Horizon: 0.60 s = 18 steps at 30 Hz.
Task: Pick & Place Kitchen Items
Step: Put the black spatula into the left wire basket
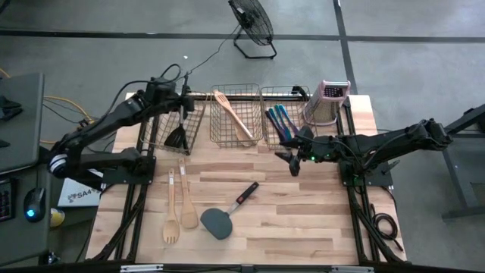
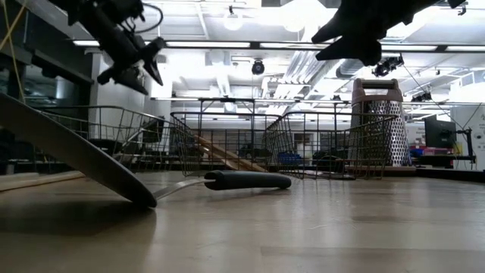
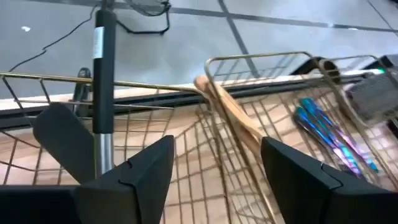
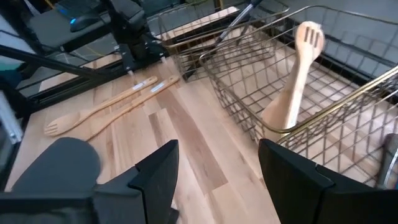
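Table [image 1: 303, 227]: one, pale wood planks, carrying everything below.
Arms: two, dark. Left arm reaches over the left basket; right arm reaches in from the right, just in front of the right basket.
Wire baskets: three, in a row along the far edge: left basket [image 1: 198, 129], middle basket [image 1: 227, 133], right basket [image 1: 267, 102].
Box grater [image 1: 327, 102]: one, upright, metal with pinkish top, just right of the right basket.
Dark grey spatula [image 1: 220, 221]: one, black handle, flat on the table near the front, centre. In the low view it fills the near left.
Black spatula [image 1: 176, 136]: one, in the left basket, handle leaning up against the wire.
Wooden utensils on table: two, side by side left of the grey spatula: wooden fork [image 1: 171, 220] and wooden spoon [image 1: 187, 208].
Wooden spoons in middle basket [image 1: 233, 117]: two as far as I can tell, leaning across each other.
Blue/teal/purple pieces [image 1: 279, 120]: a slim bundle in the right basket; count unclear, about four.
Left gripper [image 1: 184, 98]: above the left basket, fingers spread wide, nothing between them; the black spatula's handle stands just beside.
Right gripper [image 1: 292, 161]: over bare table in front of the right basket, fingers apart, holding nothing.
Writing: a white label on the black spatula's handle, and a sheet on the floor at left; only the sheet can be read, in part.
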Available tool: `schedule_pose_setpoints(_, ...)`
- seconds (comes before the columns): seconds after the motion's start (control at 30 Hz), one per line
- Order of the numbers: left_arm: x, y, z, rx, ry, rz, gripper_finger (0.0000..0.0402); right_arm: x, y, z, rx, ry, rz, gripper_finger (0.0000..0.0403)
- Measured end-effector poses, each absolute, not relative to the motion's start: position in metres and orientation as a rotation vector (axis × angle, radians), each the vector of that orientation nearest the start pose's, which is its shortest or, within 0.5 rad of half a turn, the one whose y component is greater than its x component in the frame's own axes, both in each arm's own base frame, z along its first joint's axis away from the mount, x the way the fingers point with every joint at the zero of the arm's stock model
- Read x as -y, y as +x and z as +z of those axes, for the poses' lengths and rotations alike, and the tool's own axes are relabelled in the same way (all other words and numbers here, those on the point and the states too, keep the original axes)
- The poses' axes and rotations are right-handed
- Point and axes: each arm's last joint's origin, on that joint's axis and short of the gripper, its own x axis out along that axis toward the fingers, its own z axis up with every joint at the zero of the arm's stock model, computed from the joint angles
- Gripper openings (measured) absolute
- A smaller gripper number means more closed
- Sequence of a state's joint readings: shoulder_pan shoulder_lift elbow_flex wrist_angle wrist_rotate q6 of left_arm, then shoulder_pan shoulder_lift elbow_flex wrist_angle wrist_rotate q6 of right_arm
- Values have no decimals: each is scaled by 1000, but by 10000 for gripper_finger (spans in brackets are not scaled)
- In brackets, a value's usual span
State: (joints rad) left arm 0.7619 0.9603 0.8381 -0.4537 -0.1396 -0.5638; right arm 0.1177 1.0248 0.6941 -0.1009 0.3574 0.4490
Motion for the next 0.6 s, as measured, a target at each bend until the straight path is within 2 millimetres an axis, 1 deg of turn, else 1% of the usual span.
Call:
schedule_pose_setpoints(0.07, -133, 142, 301, -304, -684, 991, 232, -17, 220, 266, -373, 322, -282, 215)
schedule_pose_setpoints(0.2, -117, 141, 308, -278, -683, 932, 228, -21, 222, 265, -413, 242, -141, 215)
schedule_pose_setpoints(0.37, -102, 140, 313, -265, -683, 880, 227, -22, 228, 271, -408, 199, -91, 215)
schedule_pose_setpoints(0.43, -97, 141, 315, -260, -679, 859, 227, -23, 233, 271, -423, 167, -77, 215)
schedule_pose_setpoints(0.6, -87, 144, 317, -254, -678, 807, 227, -29, 259, 270, -471, 105, 8, 215)
